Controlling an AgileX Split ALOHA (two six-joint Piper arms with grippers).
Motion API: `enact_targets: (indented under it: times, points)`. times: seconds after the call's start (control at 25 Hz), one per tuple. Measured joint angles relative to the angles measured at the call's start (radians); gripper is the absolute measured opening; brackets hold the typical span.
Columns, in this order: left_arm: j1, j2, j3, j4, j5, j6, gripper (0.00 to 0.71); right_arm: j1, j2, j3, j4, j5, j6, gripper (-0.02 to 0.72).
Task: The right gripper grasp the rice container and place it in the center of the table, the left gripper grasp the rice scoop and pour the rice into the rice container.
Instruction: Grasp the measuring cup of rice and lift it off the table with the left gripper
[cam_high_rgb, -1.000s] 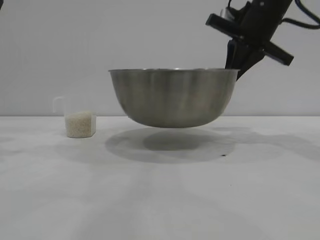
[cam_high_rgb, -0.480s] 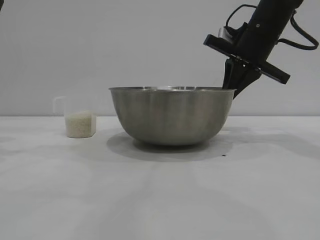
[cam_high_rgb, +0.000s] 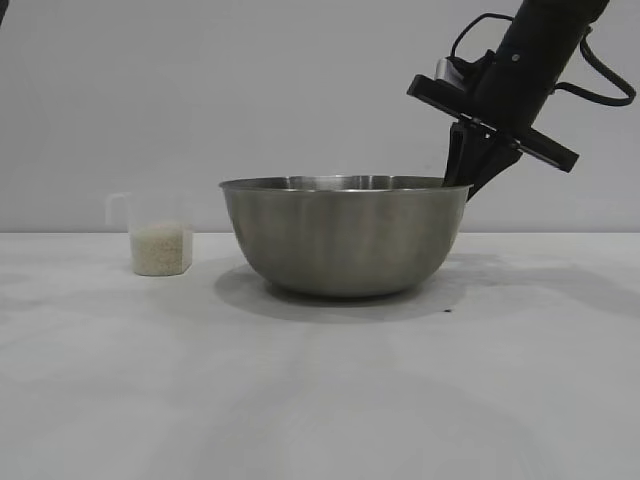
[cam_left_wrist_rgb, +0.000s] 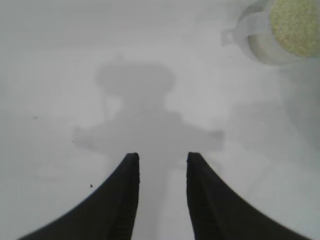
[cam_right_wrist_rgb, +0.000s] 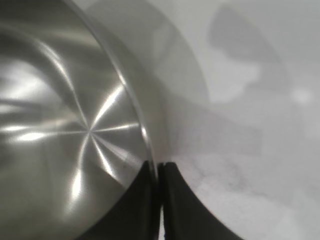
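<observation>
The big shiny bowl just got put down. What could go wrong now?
The right pincer has its fingers on either side of the rice container's thin rim. If the arm pulls away before they clear it, the bowl could tip or slide on the table.

The rice scoop stands full of rice, untouched, with the left pincer open above bare table beside it. A clumsy grab might knock it over and spill.

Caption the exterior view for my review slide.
Black right gripper pinches the large steel bowl's rim on the white table; clear rice-filled cup waits alongside.
</observation>
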Motion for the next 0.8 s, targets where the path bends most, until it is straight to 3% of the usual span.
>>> enact_targets:
  times: [0.04,0.24,0.4,0.44,0.64,0.8]
  points:
    - [0.0,0.0,0.0,0.0,0.002,0.0,0.233,0.0,0.0,0.0,0.001,0.0,0.0,0.127]
    - [0.0,0.0,0.0,0.0,0.018,0.0,0.233,0.0,0.0,0.0,0.002,0.0,0.01,0.292]
    - [0.0,0.0,0.0,0.0,0.019,0.0,0.233,0.0,-0.007,0.0,0.0,0.0,0.027,0.288]
    - [0.0,0.0,0.0,0.0,0.019,0.0,0.233,0.0,-0.012,0.0,-0.009,0.0,0.031,0.33]
    - [0.0,0.0,0.0,0.0,0.02,0.0,0.233,0.0,-0.073,0.0,-0.096,0.007,0.053,0.315]
    - [0.0,0.0,0.0,-0.002,0.02,0.0,0.233,0.0,-0.116,0.0,-0.213,0.036,0.098,0.315]
